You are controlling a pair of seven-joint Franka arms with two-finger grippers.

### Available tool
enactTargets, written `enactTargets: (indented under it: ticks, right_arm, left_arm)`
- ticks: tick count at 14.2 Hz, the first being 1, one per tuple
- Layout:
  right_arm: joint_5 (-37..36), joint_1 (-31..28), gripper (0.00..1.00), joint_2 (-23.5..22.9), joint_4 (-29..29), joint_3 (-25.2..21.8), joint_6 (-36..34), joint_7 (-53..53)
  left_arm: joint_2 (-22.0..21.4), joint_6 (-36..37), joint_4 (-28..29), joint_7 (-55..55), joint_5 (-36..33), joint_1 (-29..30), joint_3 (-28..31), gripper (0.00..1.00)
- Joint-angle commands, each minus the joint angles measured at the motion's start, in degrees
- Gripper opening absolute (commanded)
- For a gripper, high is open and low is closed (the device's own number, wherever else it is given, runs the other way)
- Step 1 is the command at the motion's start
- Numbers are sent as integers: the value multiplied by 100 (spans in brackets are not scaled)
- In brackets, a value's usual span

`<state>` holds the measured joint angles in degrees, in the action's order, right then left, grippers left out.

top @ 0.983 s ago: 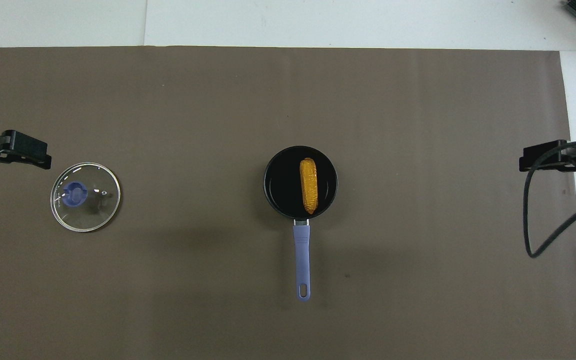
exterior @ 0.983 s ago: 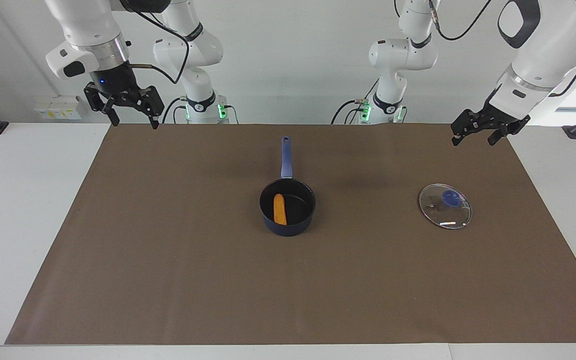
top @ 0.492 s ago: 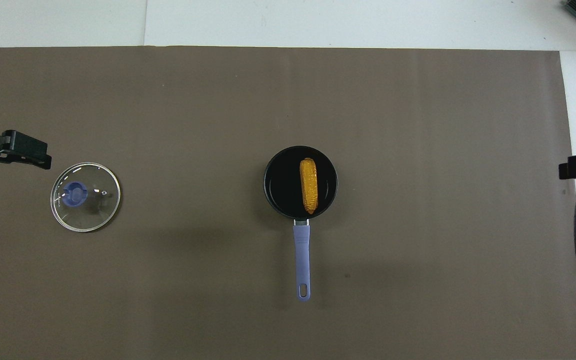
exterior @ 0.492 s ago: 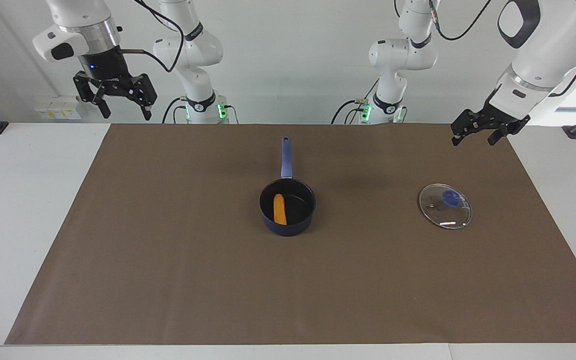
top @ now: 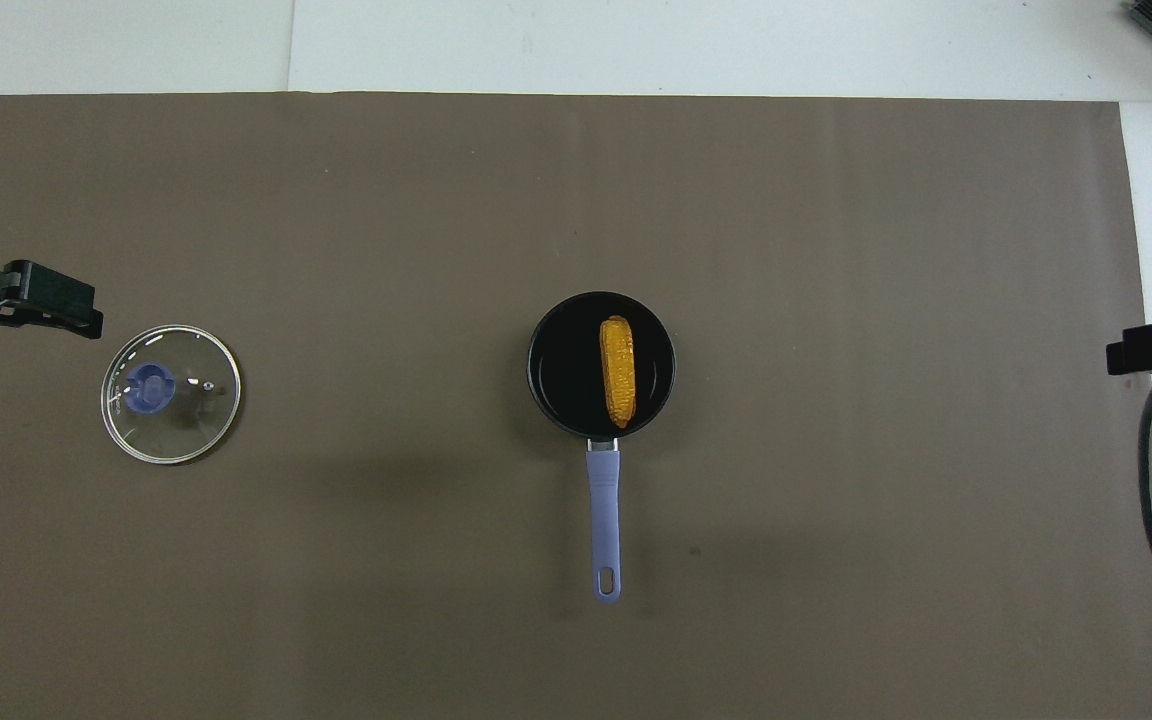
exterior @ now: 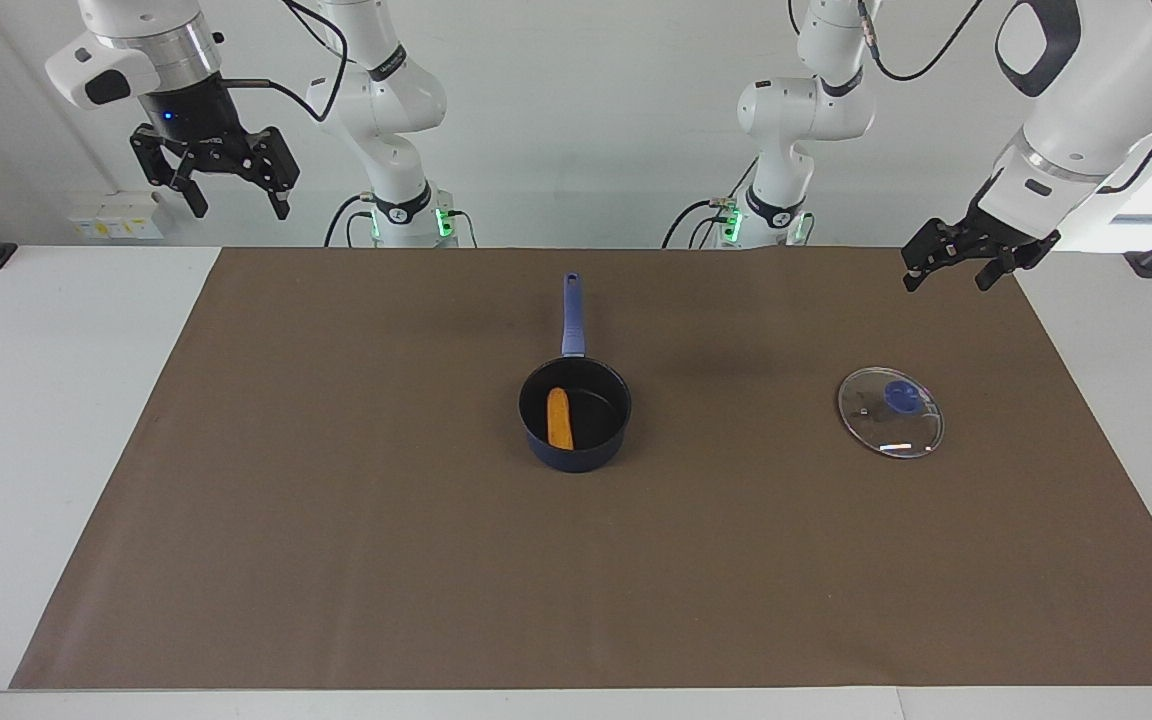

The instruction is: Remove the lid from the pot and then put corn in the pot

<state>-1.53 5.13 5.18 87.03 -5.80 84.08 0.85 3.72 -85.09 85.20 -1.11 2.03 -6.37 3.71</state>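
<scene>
- Orange-yellow corn (exterior: 560,418) is lying flat inside the pot (exterior: 575,416), which is sitting mid-table on the brown mat (exterior: 336,520) with its long handle (exterior: 572,315) pointing toward my bases.
- Glass is showing bare mat beneath it: the lid (exterior: 891,411) is resting flat toward my left arm's end of the table, well apart from the pot, blue knob up.
- My right gripper (exterior: 215,170) is hanging high by the middle of the mat's right-hand edge, jaws spread wide and carrying nothing; over the last second I am pulling it up and outward, away from the table.
- My left gripper (exterior: 966,256) is waiting above the mat's edge at its own end, near the lid, fingers released and empty, not moving.
- I am judging both steps as done: lid off, corn in. The right arm's retreat is reading as clearing away, with nothing left to grasp.
</scene>
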Motion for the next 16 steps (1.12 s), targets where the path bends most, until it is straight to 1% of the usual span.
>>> enactTargets:
  ticks: [1,3,4,9,16]
  right_arm:
    - [100,-74,100,79,51,-17,-85,-155]
    - [223,-65,100,62,-1,-9,-137,-164]
    - [241,-65,100,53,-28,0,-268,-155]
    - [171,-91,100,-8,-54,-35,-497,-164]
    - [109,-65,100,26,-37,-17,-340,-278]
  left_arm:
    - [-46,80,6,23,61,39,-11,100]
    - [-46,80,6,23,61,39,-11,100]
    - [-46,80,6,23,61,39,-11,100]
    - [-46,80,6,23,61,39,-11,100]
    - [-46,80,6,23,61,39,-11,100]
